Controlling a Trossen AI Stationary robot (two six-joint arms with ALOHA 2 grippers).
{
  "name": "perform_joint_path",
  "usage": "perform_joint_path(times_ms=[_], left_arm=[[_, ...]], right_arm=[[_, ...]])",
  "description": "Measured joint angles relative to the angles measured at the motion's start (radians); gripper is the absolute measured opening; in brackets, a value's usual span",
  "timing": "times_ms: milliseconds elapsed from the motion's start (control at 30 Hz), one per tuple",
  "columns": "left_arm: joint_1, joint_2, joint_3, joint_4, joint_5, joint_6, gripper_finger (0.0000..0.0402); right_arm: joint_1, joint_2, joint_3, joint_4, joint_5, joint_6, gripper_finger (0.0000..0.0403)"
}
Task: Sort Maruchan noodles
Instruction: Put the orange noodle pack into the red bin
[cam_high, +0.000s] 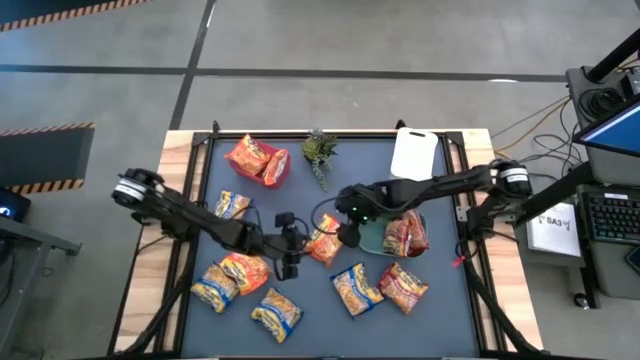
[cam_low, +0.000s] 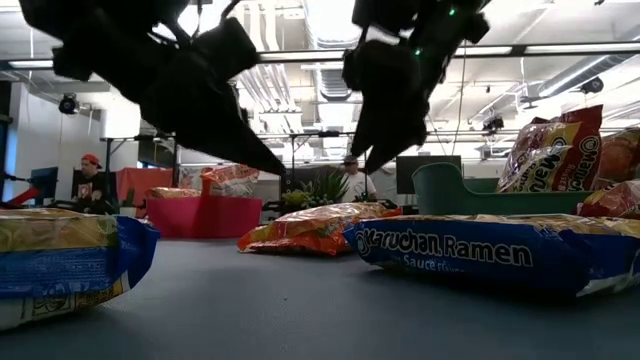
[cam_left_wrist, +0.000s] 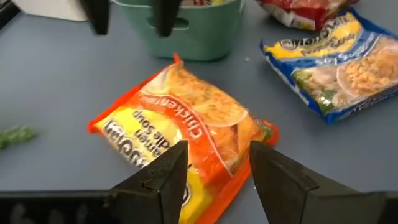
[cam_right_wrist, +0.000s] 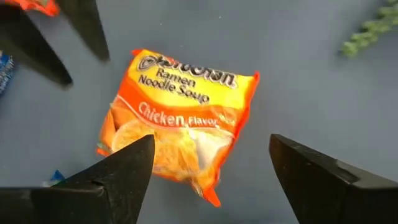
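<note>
An orange Maruchan noodle packet (cam_high: 323, 243) lies flat on the dark mat mid-table, also seen as the orange packet (cam_left_wrist: 186, 124) in the left wrist view and the orange packet (cam_right_wrist: 180, 118) in the right wrist view. My left gripper (cam_high: 298, 246) hovers open just left of it, its fingers above the packet's near end (cam_left_wrist: 211, 168). My right gripper (cam_high: 346, 230) hangs open over its right side, fingers wide apart (cam_right_wrist: 211, 158). In the low view both grippers' tips stand above the packet (cam_low: 315, 225), clear of it.
A green bin (cam_high: 372, 238) right of centre holds red packets (cam_high: 405, 232). A pink bin (cam_high: 275, 172) at the far left holds orange ones. Yellow-and-blue packets (cam_high: 355, 288), a red packet (cam_high: 403, 285) and another orange one (cam_high: 245, 270) lie near. A plant (cam_high: 320, 152) and a white board (cam_high: 415, 152) sit far.
</note>
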Motion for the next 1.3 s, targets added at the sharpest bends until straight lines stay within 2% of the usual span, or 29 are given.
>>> perform_joint_path(times_ms=[167, 333, 500, 800, 967, 1300], left_arm=[[0.006, 0.098, 0.007, 0.122, 0.077, 0.044, 0.0131], [0.011, 0.128, 0.01, 0.181, 0.143, 0.045, 0.01], [0.023, 0.158, 0.001, 0.208, 0.184, 0.037, 0.0076], [0.074, 0.185, -0.043, 0.26, 0.276, -0.004, 0.0074], [0.08, 0.189, -0.09, 0.336, 0.28, -0.032, 0.0074], [0.081, 0.195, -0.129, 0.343, 0.279, -0.086, 0.0074]], right_arm=[[-0.05, 0.059, 0.029, 0.0, -0.11, -0.012, 0.0308], [-0.09, 0.102, 0.046, 0.002, -0.253, -0.042, 0.0302], [-0.123, 0.134, 0.062, -0.007, -0.277, -0.056, 0.0306], [-0.153, 0.138, 0.064, 0.036, -0.302, -0.026, 0.0305], [-0.153, 0.145, 0.063, 0.065, -0.302, -0.014, 0.0305], [-0.155, 0.216, 0.062, 0.081, -0.317, -0.005, 0.0303]])
